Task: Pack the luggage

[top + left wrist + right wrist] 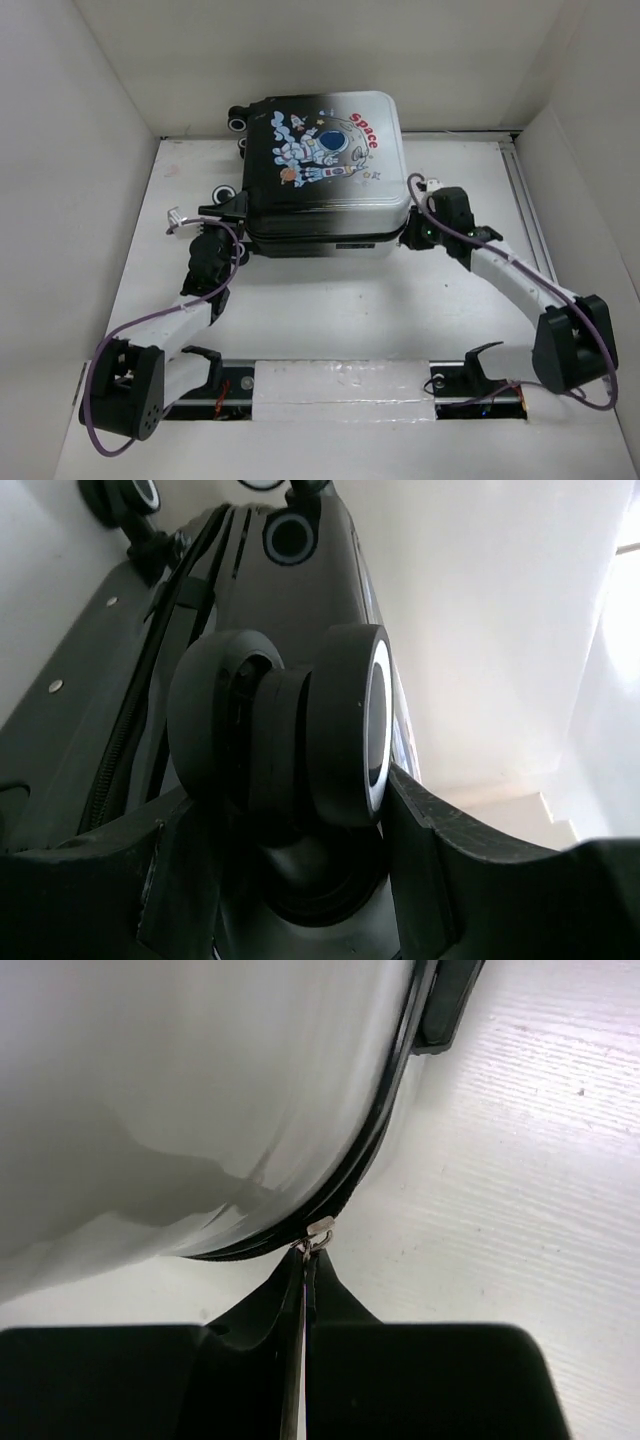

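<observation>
The luggage (320,160) lies flat and closed at the back of the table, its astronaut and red "Space" print facing up. My left gripper (228,210) is at its front-left corner. In the left wrist view a black caster wheel (330,725) with a white rim sits between that gripper's (280,820) fingers, which press on both of its sides. My right gripper (412,232) is at the front-right corner. In the right wrist view its jaws (305,1260) are pinched together on the metal zipper pull (320,1228) at the black zipper line under the white shell (180,1090).
White walls enclose the table (340,310) on the left, back and right. A metal rail (525,200) runs along the right side. Two more caster wheels (238,120) stick out at the suitcase's back left. A white taped strip (340,385) lies between the arm bases.
</observation>
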Controlling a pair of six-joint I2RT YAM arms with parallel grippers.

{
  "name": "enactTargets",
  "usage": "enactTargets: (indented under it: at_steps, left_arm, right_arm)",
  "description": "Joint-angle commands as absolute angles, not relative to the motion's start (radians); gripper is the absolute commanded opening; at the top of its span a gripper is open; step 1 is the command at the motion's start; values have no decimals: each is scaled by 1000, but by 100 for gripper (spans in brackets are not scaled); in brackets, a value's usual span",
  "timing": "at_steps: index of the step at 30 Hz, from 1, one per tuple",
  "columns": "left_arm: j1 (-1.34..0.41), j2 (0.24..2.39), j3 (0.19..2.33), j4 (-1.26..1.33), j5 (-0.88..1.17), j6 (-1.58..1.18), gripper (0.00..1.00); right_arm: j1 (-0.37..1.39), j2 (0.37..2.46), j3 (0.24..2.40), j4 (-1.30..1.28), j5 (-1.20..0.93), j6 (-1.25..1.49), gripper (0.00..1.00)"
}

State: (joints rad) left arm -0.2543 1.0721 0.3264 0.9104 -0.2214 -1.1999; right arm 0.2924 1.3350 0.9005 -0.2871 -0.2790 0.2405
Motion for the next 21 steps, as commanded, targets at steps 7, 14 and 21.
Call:
enactTargets:
  at_steps: [7, 14, 21]
  left_arm:
    - [-468, 1108, 290, 985, 22, -1091, 0]
    - [-502, 1108, 281, 1031, 95, -1126, 0]
    - [-655, 1071, 310, 997, 83, -1114, 0]
  right_arm:
    - [958, 1117, 682, 200, -51, 506, 0]
    - [927, 1336, 929, 133, 60, 347, 0]
    - [882, 1440, 1005, 202, -101, 296, 0]
